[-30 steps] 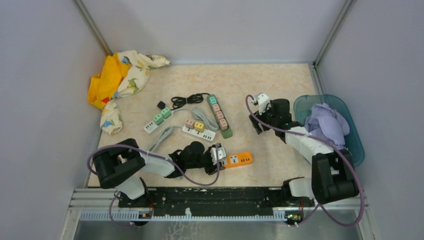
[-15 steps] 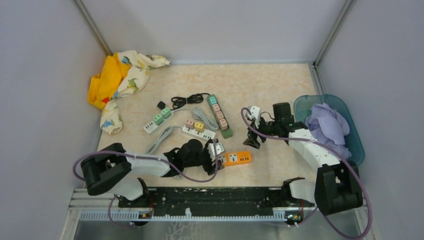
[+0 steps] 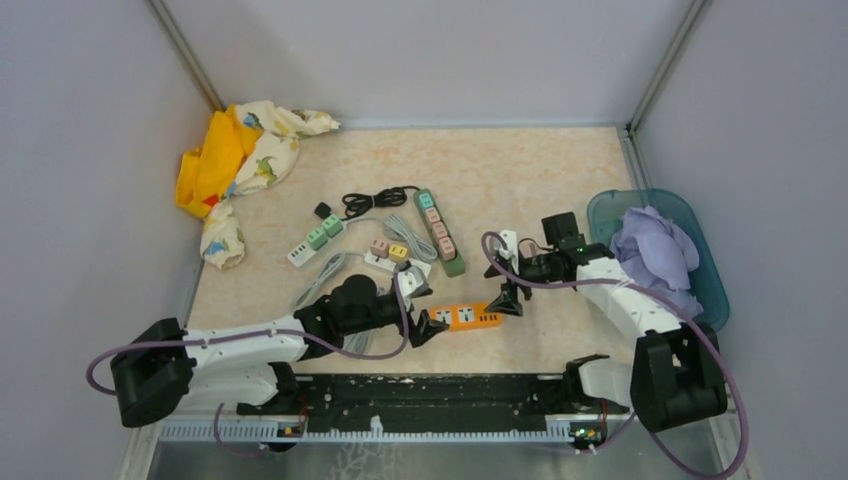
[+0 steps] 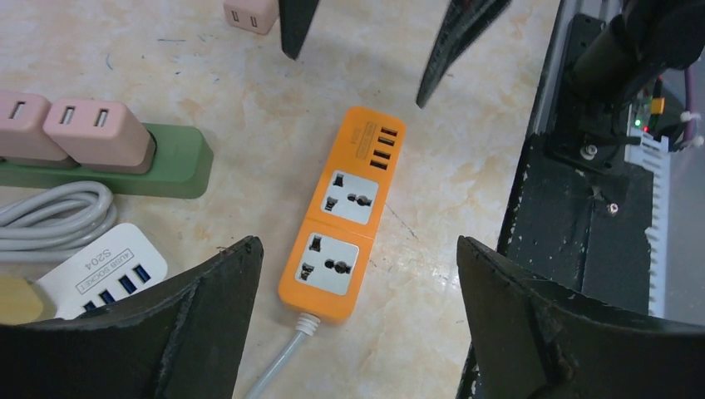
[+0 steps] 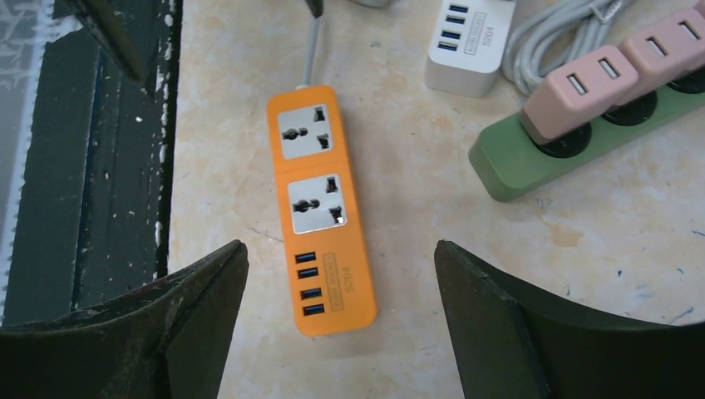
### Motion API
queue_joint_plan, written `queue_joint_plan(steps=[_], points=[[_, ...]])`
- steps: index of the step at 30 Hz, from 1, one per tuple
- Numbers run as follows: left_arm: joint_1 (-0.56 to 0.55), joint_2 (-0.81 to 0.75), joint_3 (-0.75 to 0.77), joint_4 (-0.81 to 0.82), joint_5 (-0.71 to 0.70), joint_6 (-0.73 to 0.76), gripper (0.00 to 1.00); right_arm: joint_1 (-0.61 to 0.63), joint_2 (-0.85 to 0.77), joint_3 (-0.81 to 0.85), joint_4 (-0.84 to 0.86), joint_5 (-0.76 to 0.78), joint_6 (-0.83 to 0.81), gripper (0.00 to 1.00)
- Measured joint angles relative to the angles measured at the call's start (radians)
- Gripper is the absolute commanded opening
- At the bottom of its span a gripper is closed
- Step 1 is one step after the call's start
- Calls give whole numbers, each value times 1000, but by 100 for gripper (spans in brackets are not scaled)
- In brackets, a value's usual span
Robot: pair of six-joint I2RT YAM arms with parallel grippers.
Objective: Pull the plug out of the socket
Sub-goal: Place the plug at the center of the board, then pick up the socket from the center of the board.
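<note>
Bright, even overhead light; soft faint shadows; sharp focus throughout.

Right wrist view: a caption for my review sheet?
Orange plastic power strip, both sockets empty, on beige marbled table beneath open right gripper; green strip with pink plugs alongside.

Left tool opens and backs off the orange power strip; right tool swings in to its other end.
</note>
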Motion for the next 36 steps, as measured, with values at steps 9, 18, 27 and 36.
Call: queue_joint_plan(steps=[9, 18, 27, 36], points=[[42, -145, 2, -85, -122, -108, 100, 123, 4, 0, -58, -10, -103, 89], [203, -224, 72, -266, -151, -260, 100, 249, 32, -1, -42, 53, -107, 89], [333, -340, 72, -354, -135, -338, 100, 399, 82, -1, 24, 172, -27, 99], [354, -357, 69, -388, -137, -356, 100, 536, 143, 1, 59, 287, 43, 99]])
